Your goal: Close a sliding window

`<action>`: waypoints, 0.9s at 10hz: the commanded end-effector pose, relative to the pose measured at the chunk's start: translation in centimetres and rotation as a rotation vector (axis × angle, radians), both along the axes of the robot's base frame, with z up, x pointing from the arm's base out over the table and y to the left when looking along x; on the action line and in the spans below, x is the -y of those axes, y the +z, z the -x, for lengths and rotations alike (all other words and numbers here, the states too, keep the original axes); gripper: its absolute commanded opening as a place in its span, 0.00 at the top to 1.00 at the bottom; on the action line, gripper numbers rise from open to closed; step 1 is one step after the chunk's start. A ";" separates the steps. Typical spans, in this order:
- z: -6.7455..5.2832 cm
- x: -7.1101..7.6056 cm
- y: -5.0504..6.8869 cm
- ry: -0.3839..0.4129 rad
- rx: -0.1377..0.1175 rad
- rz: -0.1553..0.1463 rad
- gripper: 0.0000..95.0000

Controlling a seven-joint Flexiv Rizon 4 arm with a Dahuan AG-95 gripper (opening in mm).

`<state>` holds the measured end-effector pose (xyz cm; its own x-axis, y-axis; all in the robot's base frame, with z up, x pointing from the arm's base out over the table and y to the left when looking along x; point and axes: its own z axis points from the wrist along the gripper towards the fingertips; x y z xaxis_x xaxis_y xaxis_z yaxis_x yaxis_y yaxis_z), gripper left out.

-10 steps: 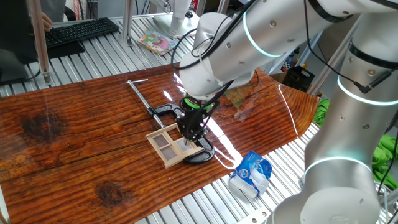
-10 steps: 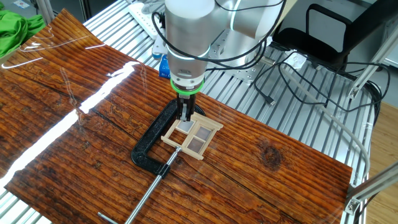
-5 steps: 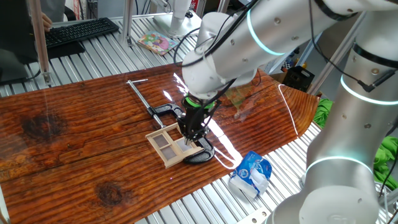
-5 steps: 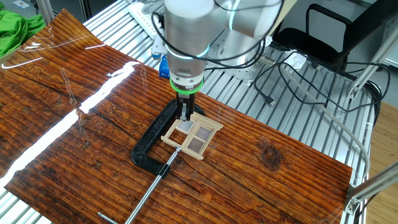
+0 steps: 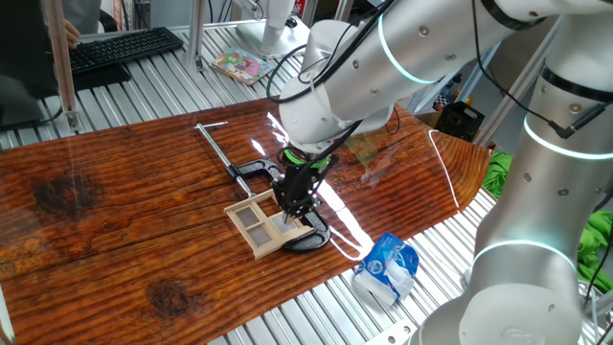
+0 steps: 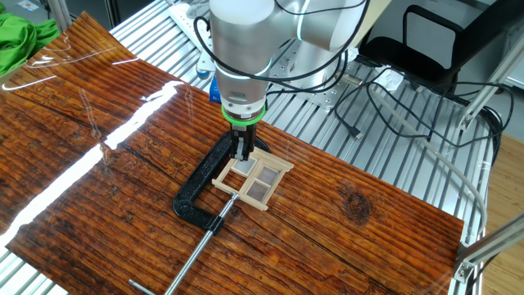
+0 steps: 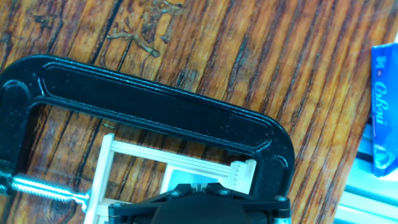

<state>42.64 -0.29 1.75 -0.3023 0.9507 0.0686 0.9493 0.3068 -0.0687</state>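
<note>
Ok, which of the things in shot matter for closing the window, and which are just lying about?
Job:
window
end effector, down at the window's edge
C-clamp, its screw pressing on the window frame

Lying about:
blue-and-white packet on the slats off the board
keyboard
green cloth
colourful booklet

Window [image 6: 253,179]: pale unpainted wood, greyish panes. Clamp [image 6: 201,184]: black, with a bright steel screw [image 5: 215,149]. Table [image 6: 98,123]: reddish-brown, dark striped grain. Packet [image 5: 388,265]: blue and white. Arm [image 5: 402,57]: white-grey with a cyan ring.
</note>
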 end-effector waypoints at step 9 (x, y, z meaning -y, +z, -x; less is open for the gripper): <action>-0.7 -0.2 0.0 -0.085 0.000 0.012 1.00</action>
